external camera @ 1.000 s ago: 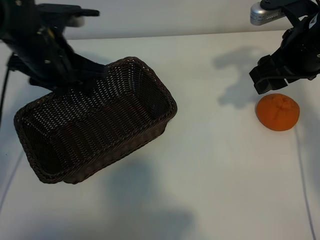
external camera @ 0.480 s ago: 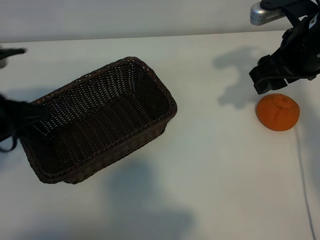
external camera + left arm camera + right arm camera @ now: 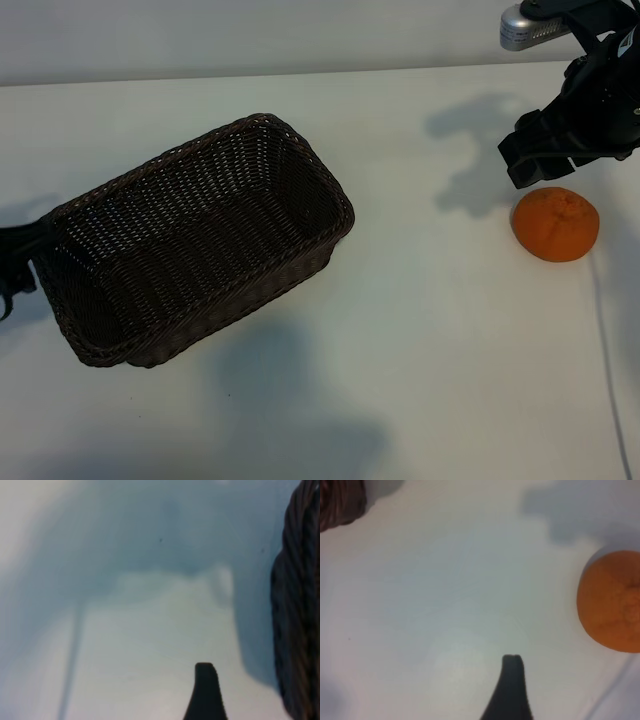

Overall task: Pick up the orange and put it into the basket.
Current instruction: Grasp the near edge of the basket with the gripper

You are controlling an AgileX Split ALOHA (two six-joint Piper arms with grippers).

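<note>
Just above the orange (image 3: 556,224), the right gripper (image 3: 545,155) hangs, jaws open, empty.

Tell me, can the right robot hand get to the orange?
Probably yes. The right gripper hangs open just beside the orange, and nothing lies between them on the white table.

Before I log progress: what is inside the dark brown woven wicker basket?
Nothing: the dark brown woven wicker basket shows only bare weave. The round bright orange fruit sits on the table; the near wall hides a floor strip.
</note>
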